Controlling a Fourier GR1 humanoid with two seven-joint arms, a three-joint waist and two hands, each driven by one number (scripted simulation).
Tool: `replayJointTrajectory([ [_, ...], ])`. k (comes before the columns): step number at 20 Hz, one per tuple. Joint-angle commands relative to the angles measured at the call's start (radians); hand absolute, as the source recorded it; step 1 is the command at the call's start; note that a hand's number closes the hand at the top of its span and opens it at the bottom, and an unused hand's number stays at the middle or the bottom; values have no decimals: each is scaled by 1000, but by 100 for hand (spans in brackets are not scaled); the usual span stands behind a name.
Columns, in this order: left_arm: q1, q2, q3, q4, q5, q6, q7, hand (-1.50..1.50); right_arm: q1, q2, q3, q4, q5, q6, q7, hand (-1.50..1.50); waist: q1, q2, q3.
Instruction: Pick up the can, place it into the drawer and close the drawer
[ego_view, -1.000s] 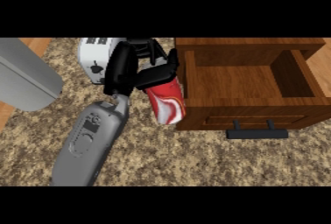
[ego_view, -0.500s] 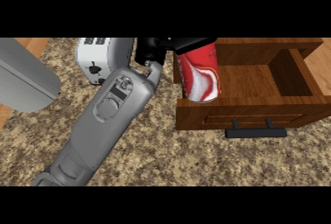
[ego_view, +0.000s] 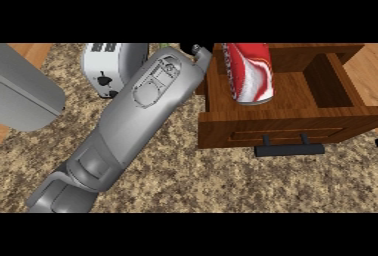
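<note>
Can (ego_view: 249, 72) top centre, over open drawer (ego_view: 280, 125); left robot hand (ego_view: 193, 50) beside it, mostly hidden, grip unclear. Toaster (ego_view: 107, 67) upper left.

A red-and-white can (ego_view: 249, 72) hangs tilted over the open wooden drawer (ego_view: 284, 121).

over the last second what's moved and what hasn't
The can went from beside the drawer's left wall, over the counter, to above the open drawer. It was carried there as the grey forearm stretched up and right. The hand holding it is now almost out of sight at the top. The drawer, its handle and the toaster stayed put.
</note>
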Motion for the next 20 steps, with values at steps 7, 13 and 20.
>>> replayJointTrajectory([
  [7,-181,0,-22,270,117,-15,-88,150,-28,-8,12,16,33,-15,2,-150,-10,4,0],
  [13,-220,0,-115,343,202,15,-92,150,-103,-30,-7,80,17,-15,-13,-150,-26,10,1],
  [20,-169,0,-211,387,262,81,-201,150,-109,-22,31,49,47,-21,16,-150,-46,14,1],
])
